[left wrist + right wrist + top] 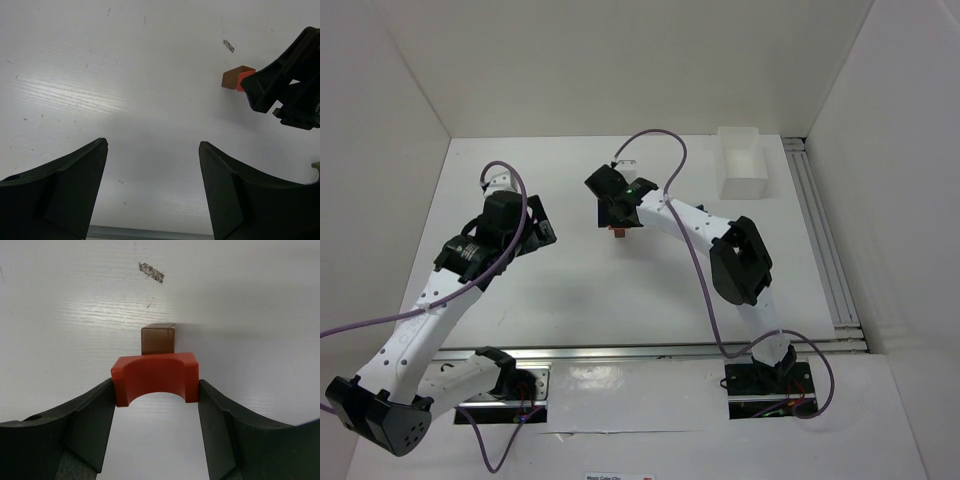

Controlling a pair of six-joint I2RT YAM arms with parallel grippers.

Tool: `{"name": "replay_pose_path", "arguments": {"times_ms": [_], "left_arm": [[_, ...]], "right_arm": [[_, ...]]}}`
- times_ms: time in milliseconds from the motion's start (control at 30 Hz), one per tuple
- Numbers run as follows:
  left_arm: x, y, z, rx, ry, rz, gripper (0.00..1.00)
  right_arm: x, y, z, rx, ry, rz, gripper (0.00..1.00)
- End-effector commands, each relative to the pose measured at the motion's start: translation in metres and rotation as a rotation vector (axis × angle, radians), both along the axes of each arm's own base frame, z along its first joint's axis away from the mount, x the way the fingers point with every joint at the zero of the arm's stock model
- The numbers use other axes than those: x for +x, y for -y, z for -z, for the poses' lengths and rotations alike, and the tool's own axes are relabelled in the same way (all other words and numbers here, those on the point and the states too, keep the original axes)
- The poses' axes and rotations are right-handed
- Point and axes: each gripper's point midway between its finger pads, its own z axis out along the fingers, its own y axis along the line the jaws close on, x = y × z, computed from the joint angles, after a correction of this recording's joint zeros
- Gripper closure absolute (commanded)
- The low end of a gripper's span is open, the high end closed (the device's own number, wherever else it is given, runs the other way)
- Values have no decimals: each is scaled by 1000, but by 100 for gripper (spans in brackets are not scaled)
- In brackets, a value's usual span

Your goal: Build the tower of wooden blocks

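Holding a red block (155, 372) by its two flat sides, the right end effector (155, 385) fills the bottom of the right wrist view. Its fingers are closed in on the block. The curved notch faces the bottom of the frame. Just past the red block, in the middle of the frame, a small brown block (158, 339) sits on the white counter (60, 300). The two blocks are very near, but I cannot tell if they touch. Farther up, near the top of the frame, there is a little grey mark (151, 272) on the counter.

The left end effector (152, 144) is spread wide and holds nothing. In its view the two blocks show at the upper right. A white bin (743, 170) stands far back, at the upper right of the top view.

The tower looks only just begun, with the brown block as its bottom. To do this step well, I think the red block should be lifted over the brown one and lined up straight. It should come down slowly and flat. The fingers should let go only when it rests steady, then pull away without bumping it.
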Motion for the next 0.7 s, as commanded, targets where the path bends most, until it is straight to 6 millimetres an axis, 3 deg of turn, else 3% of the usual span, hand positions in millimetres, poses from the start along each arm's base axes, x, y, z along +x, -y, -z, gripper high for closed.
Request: {"name": "replay_pose_path", "arguments": {"times_ms": [0, 267, 667], "left_arm": [[0, -5, -8, -2, 35, -17, 14], [1, -3, -6, 3, 24, -5, 14], [2, -3, -3, 7, 15, -4, 14]], "right_arm": [[13, 4, -13, 8, 49, 58, 39], [19, 7, -1, -20, 34, 72, 39], [25, 3, -6, -4, 53, 84, 38]]}}
